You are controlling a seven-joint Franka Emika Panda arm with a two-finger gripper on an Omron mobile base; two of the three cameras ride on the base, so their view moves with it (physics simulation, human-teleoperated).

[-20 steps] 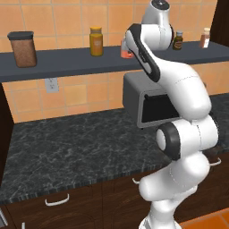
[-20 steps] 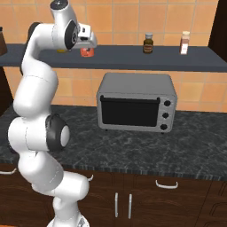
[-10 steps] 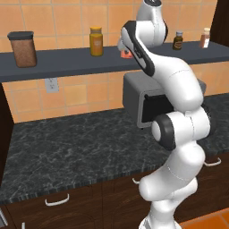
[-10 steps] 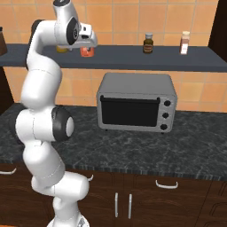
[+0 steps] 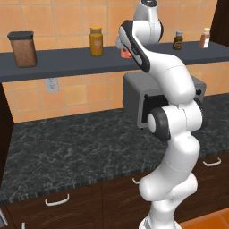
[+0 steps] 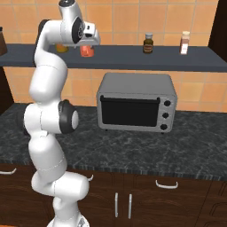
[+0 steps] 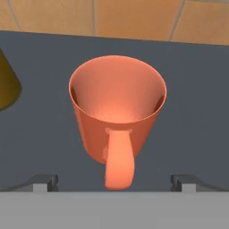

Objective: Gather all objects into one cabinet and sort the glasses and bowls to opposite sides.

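On the grey shelf (image 6: 133,58), orange-red cup (image 7: 117,117) stands upright beside the yellow spice jar (image 5: 96,41). Arm has leaned in; fingers (image 7: 114,181) spread wide, straddling its handle, nothing gripped. Grasp looks next.

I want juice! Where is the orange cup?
The orange cup stands on the grey shelf above the toaster oven, beside the yellow jar, between the open gripper's fingertips.

Yellow jar (image 7: 6,85) just beside cup (image 7: 117,112)
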